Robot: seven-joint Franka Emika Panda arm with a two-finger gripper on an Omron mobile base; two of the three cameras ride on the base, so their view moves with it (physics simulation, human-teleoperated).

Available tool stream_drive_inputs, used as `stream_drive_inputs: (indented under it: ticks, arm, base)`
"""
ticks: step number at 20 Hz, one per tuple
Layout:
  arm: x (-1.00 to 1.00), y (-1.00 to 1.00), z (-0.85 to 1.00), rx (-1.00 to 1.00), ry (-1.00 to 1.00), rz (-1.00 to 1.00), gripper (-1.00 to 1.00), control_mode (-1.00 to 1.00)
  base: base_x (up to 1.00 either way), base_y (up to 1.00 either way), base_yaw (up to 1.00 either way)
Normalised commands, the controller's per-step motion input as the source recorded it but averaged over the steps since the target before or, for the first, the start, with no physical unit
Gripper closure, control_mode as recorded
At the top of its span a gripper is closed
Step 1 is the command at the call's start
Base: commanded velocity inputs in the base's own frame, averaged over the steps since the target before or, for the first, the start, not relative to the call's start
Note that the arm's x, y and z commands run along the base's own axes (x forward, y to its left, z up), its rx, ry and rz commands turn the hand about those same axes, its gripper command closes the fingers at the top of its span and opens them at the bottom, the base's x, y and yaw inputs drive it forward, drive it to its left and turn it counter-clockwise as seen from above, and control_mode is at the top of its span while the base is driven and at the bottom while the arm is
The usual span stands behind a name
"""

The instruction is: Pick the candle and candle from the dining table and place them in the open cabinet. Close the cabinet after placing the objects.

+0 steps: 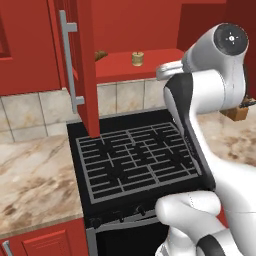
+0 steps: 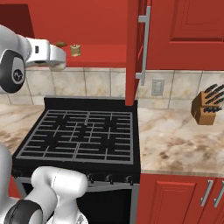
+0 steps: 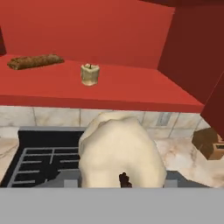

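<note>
so one golden-tan candle (image 3: 90, 74) is already parked on the red shelf (image 3: 131, 94) of the open cabinet (image 1: 85, 65) at upper left of the hand view, and the gripper (image 3: 124, 179) is clamped on the pale cream candle (image 3: 120, 151) at bottom center, carried just below shelf level, ready to go next to it.

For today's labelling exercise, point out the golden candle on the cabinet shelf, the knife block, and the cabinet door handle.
golden candle (image 3: 90, 74), hand view, middle of its side.
knife block (image 2: 204, 111), right base view, wooden front face.
cabinet door handle (image 2: 144, 46), right base view, middle of the silver bar.
</note>
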Motion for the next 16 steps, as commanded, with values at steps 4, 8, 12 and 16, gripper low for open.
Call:
stream_drive_inputs:
  ticks: [4, 8, 12, 16]
  arm:
    - [0.32, 0.0, 0.41, -0.14, -0.28, 0.06, 1.0, -1.0]
    - [0.64, 0.0, 0.11, -0.06, -0.14, 0.0, 1.0, -1.0]
    - [0.76, 0.0, 0.04, 0.0, 0.02, 0.0, 1.0, -1.0]
    - [0.63, -0.01, 0.0, 0.0, 0.13, 0.0, 1.0, -1.0]
  base:
    - [0.0, 0.0, 0.0]
    - [0.0, 0.0, 0.0]
    - [0.0, 0.0, 0.0]
    - [0.0, 0.0, 0.0]
